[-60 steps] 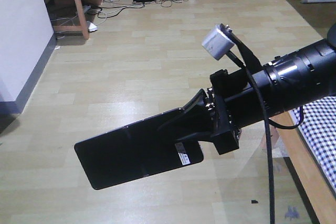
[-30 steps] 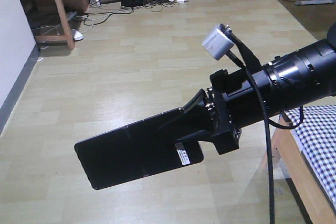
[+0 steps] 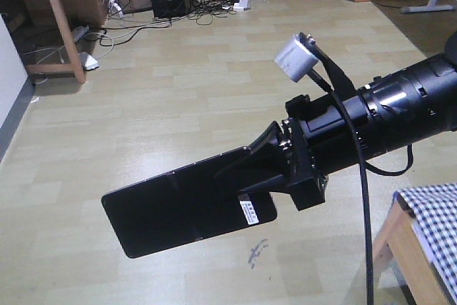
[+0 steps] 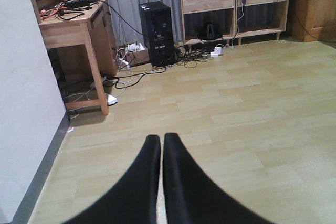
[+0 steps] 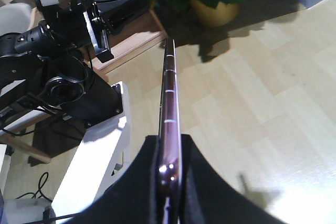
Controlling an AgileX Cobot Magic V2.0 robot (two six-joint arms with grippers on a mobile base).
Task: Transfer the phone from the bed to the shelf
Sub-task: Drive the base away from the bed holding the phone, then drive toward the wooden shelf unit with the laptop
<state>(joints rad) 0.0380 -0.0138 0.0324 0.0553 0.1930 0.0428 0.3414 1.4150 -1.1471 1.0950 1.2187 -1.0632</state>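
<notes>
Phone (image 3: 178,208), gripped unchanged in right fingers (image 3: 257,166); bed (image 3: 435,212) slips to lower-right corner as base turns, so carry toward shelf underway; left fingers (image 4: 147,177) pressed together, empty

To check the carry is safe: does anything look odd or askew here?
The thin glossy black phone with a pinkish metal edge is pinched only at one end by the fingers of the right gripper; most of it juts out unsupported over the pale wooden floor. Tangled cables lie by the black computer tower.
</notes>
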